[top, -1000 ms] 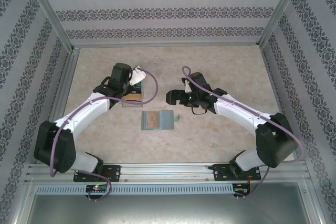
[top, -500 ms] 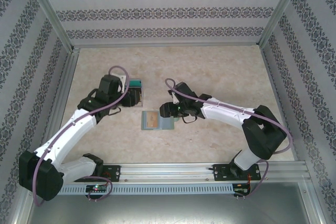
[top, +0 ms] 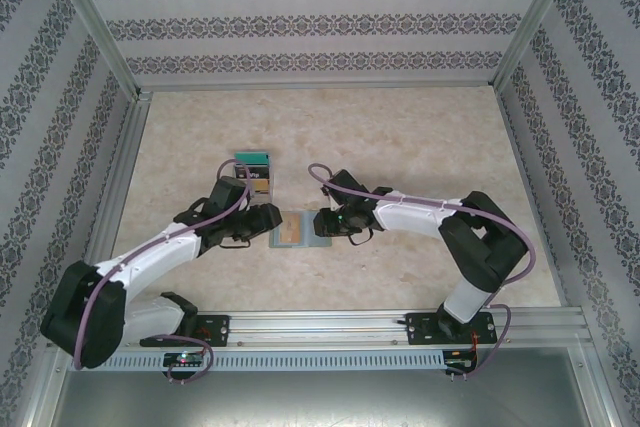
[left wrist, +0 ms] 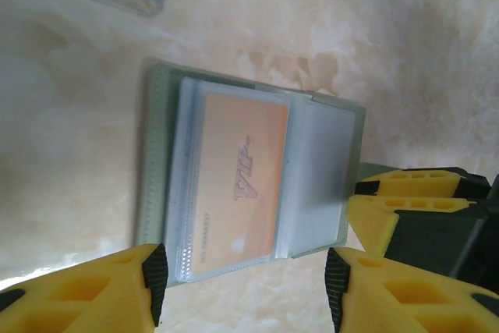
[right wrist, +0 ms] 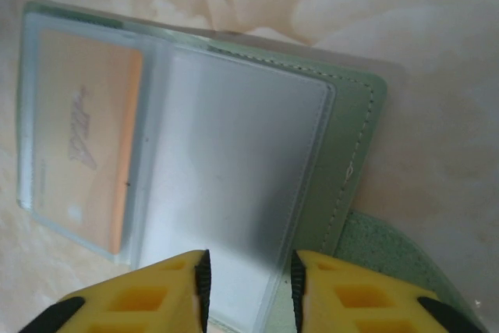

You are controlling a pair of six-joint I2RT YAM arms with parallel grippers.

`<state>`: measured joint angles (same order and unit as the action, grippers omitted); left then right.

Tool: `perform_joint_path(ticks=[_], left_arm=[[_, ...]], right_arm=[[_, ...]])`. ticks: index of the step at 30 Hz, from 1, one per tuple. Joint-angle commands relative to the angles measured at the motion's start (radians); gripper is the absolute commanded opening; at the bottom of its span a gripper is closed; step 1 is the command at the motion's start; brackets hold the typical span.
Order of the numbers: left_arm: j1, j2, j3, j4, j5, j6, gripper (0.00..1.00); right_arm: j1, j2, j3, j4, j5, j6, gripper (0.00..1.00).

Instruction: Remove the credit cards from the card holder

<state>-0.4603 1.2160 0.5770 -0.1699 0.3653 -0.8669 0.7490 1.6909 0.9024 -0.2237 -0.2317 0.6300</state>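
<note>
Steadiness first: pin the card holder (right wrist: 347,154) with your barely parted, empty right claw (right wrist: 247,271), then pinch the tan card (left wrist: 242,185) with your wide-open, empty left claw (left wrist: 244,271).

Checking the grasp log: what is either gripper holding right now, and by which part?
Nothing is held. The left gripper is open by the card holder; the right gripper straddles its clear pocket edge, jaws apart.

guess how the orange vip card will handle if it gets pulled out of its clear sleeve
The orange VIP card looks thin and flat, so probably stiff and light. Its clear sleeve looks glossy, so it may slide out easily, though the thin card holder could drag along.
</note>
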Motion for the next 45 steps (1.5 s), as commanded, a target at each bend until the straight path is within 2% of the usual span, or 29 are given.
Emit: perform_joint_path(ticks=[1,18,26,34,45], left_arm=[[-0.025,0.051,0.007,0.101,0.039,-0.046,0.57],[-0.054,0.209,0.069,0.122,0.050,-0.014,0.55],[-0.058,0.199,0.089,0.041,-0.010,0.018,0.55],[-0.063,0.253,0.102,0.041,0.009,0.032,0.54],[-0.077,0.245,0.122,-0.028,-0.041,0.047,0.54]], right_arm=[[0.009,0.022,-0.010,0.018,0.024,-0.002,0.33],[0.007,0.045,0.001,0.010,0.032,-0.011,0.31],[0.008,0.055,0.009,0.007,0.030,-0.013,0.31],[0.006,0.059,0.013,0.006,0.027,-0.015,0.31],[0.006,0.057,0.013,0.004,0.028,-0.015,0.31]])
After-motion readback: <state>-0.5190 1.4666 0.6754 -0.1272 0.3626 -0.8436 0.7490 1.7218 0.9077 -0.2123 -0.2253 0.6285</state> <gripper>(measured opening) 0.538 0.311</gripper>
